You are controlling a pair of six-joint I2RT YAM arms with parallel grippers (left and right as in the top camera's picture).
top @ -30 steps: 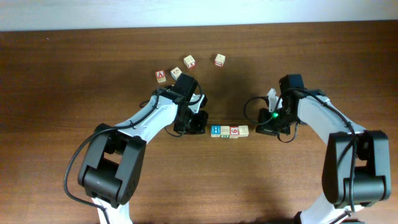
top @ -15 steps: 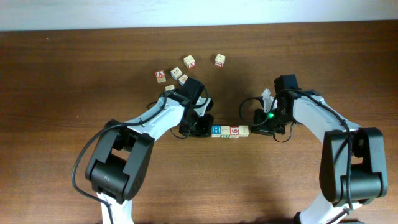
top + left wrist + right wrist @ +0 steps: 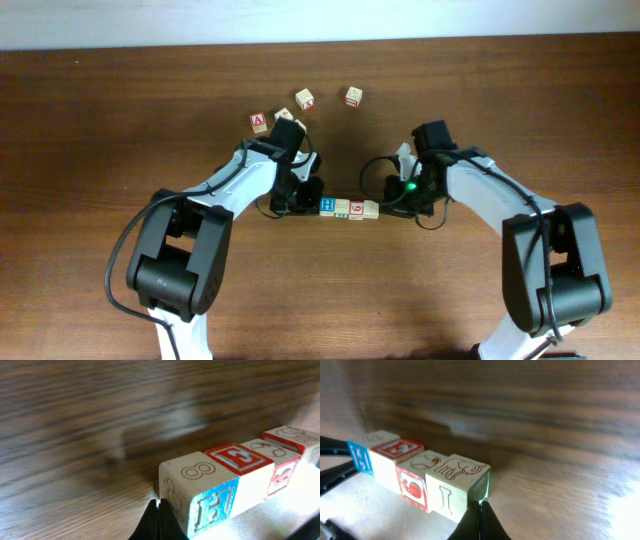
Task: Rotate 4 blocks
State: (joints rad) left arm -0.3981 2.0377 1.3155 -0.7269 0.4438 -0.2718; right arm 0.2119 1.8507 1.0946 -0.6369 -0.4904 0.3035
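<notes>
At the centre of the bench point(image 3: 120, 150), the left tool point(image 3: 156, 506) is clenched with nothing between its fingers, its closed tip touching the low corner of the blue "H" block point(image 3: 210, 502). The right tool point(image 3: 481, 509) is likewise clenched and empty, its tip against the green end face of the elephant-topped block point(image 3: 462, 480). Seen from overhead, the two tools bracket the row of four blocks point(image 3: 349, 209). The row lies flat on the wood, cubes face to face in a nearly straight line, with the red "6" block point(image 3: 357, 208) next to last toward the right tool.

That pose suggests the step in hand is to shift the whole row toward the left arm as one piece, each tip pushing an end cube.

- Keep both tips low on the end faces, so no cube tips or rides up.
- Move the two ends in the same direction along the row at a matched pace. A lead on one side would likely break the line at a joint.
- Hold light inward pressure along the row, since only contact between faces keeps the cubes together.
- Keep clear of the loose cubes point(image 3: 305, 98), which sit well apart, beyond the left arm.
</notes>
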